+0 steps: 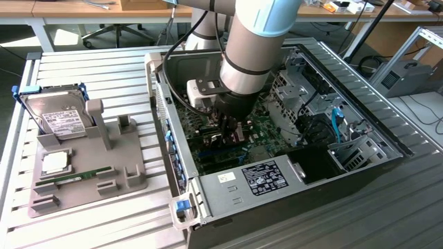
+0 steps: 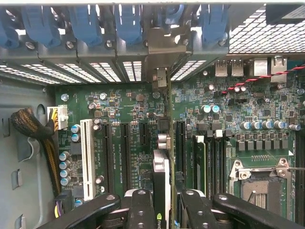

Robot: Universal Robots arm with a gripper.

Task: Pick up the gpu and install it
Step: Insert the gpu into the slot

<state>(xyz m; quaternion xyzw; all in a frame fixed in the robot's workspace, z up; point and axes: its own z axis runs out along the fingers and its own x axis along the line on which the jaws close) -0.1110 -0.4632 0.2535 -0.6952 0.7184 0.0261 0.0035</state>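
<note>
I have the gripper point(image 2: 162, 210) clamped on the gpu point(image 2: 161, 157), edge-down just above the motherboard point(image 2: 124, 109) — slightly off its slot, the card could jam or bend.

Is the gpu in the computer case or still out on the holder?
In the case. The gpu stands on edge between the gripper fingers, over the motherboard slots; whether it is fully seated cannot be told.
</note>
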